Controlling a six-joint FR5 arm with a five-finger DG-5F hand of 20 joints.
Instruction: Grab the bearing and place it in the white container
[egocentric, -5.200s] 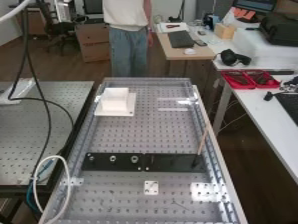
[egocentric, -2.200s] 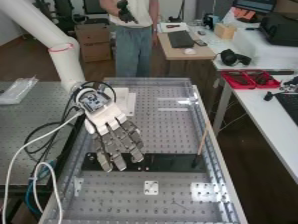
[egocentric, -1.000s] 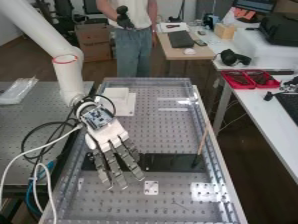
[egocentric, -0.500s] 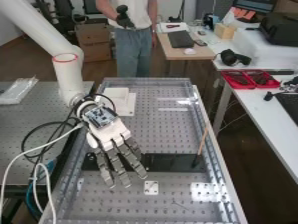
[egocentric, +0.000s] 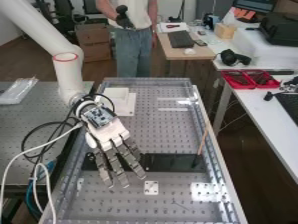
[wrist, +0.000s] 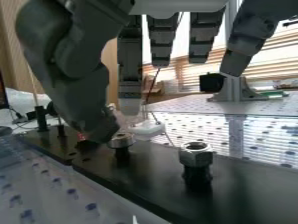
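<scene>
1. Hand (egocentric: 110, 134), high view: over the black bar (egocentric: 174, 161), palm side down, fingers extended and slightly spread. State: open, nothing gripped.
2. Bearing (wrist: 122, 140), wrist view: round metal ring seated on a short black post on the bar. Thumb (wrist: 80, 95) is bent toward it, tip just beside the ring; contact or small gap, cannot tell. The fingers (wrist: 161, 42) hang straight, farther from the camera than the thumb, and are not wrapped round the bearing.
3. Hex nut (wrist: 196, 154) sits on its own black post on the same bar, nearer the camera than the bearing and apart from the thumb.
4. Markings: patterned panel (egocentric: 99, 117) on the back of the hand; detail too fine to make out.
5. White container (egocentric: 120, 93): on a white base plate at the bench's far part, beyond the bar and near the arm's cables. Interior not resolvable, contents cannot be told. The bearing is outside it, on its post.
6. Red trays (egocentric: 227, 73): side by side on the side desk, dark small items inside, identity unclear.
7. Thin wooden stick (egocentric: 203, 141): stands tilted at the bar's end away from the hand.
</scene>
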